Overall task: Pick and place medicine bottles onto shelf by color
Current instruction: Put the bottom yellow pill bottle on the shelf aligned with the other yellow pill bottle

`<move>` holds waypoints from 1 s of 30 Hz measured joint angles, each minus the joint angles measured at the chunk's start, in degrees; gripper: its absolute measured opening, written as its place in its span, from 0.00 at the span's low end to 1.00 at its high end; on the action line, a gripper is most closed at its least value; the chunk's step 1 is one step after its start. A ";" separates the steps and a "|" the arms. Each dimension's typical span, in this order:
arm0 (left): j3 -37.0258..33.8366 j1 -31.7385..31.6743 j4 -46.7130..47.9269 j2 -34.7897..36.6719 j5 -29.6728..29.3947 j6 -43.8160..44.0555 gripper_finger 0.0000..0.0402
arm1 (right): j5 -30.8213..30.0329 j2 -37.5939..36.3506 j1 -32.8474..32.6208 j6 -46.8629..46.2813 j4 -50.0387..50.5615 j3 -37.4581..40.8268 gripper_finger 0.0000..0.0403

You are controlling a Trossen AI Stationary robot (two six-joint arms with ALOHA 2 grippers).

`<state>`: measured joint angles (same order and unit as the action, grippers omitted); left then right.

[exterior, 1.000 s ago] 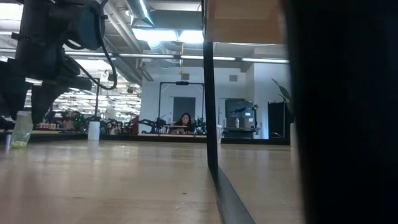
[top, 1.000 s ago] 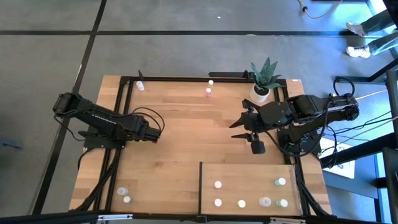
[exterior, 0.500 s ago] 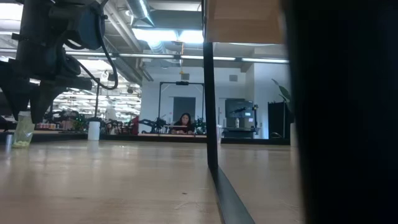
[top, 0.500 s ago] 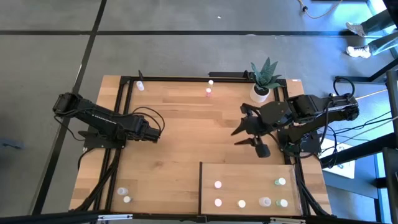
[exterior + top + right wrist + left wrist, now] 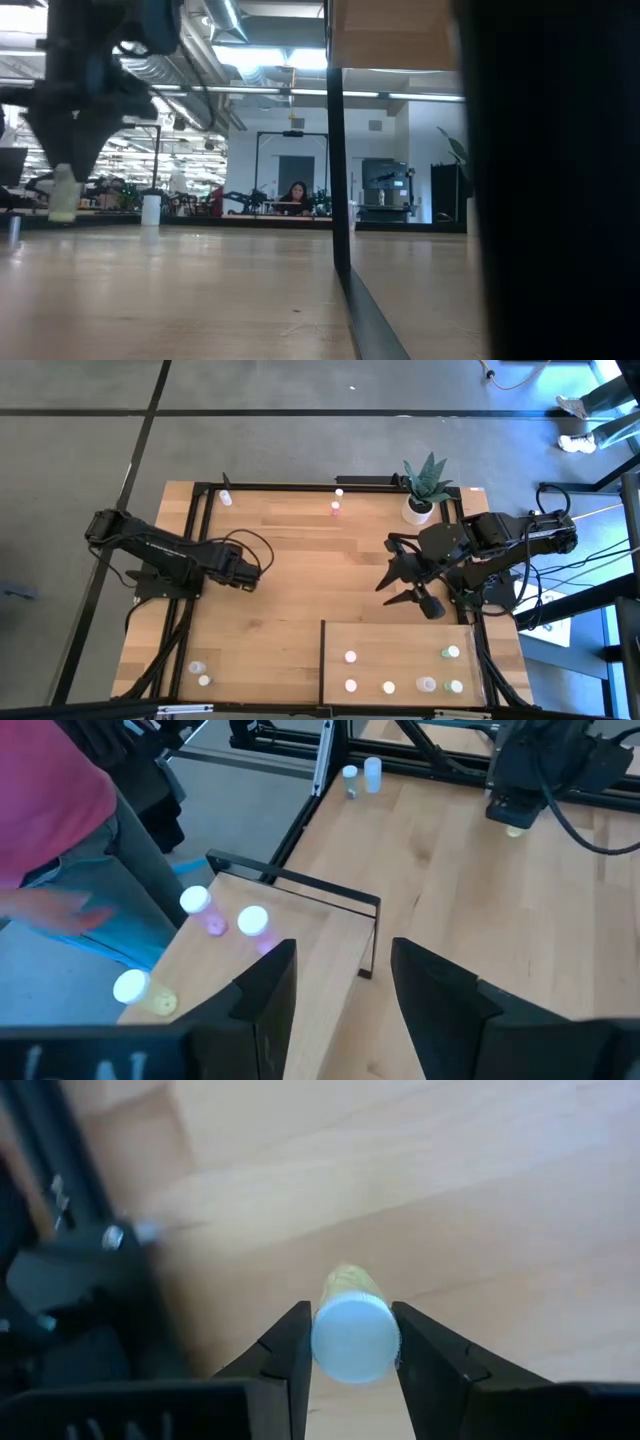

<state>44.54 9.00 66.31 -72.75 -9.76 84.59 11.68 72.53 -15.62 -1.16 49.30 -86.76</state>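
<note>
My left gripper (image 5: 250,568) hangs over the table's left middle, shut on a small pale-yellow medicine bottle (image 5: 63,198) with a white cap (image 5: 352,1340). My right gripper (image 5: 413,586) hovers open and high at the right, near the shelf's far edge, holding nothing. The shelf (image 5: 400,638), a pale panel with a dark edge, lies at the near right and carries several bottles standing upright, among them two pinkish ones (image 5: 253,922) and a yellowish one (image 5: 131,987). My left gripper pinches the bottle's top, at its white cap (image 5: 330,1342), between the two fingers (image 5: 290,1342). The fingers come from above and point down. The bottle hangs upright below them, its yellow body (image 5: 350,1285) clear of the tabletop.
Two bottles (image 5: 201,673) stand at the near left corner, one (image 5: 226,498) at the far left, two (image 5: 337,501) at the far middle. A potted plant (image 5: 424,488) stands at the far right. A person in pink (image 5: 50,810) is by the table's near side.
My left gripper has risen a little and rolled about its pointing line, and the yellow bottle has come up off the table with it, staying upright. My right gripper has kept its place but swung its fingers toward the table's near edge.
</note>
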 joint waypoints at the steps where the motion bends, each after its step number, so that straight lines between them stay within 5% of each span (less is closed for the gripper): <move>1: 0.83 0.01 -0.03 0.00 -0.47 -1.74 0.27 | 0.00 0.00 0.00 0.01 -0.01 0.00 0.41; 13: 10.07 0.01 -0.05 0.00 -2.78 -27.76 0.27 | -0.02 0.00 0.00 -0.01 -0.04 0.00 0.41; 30: 23.56 -6.34 -6.73 -2.10 6.91 -56.36 0.27 | -0.04 0.00 0.00 -0.01 -0.05 0.00 0.41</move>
<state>68.10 2.67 59.58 -74.85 -2.85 28.24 11.64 72.53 -15.62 -1.17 49.25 -86.76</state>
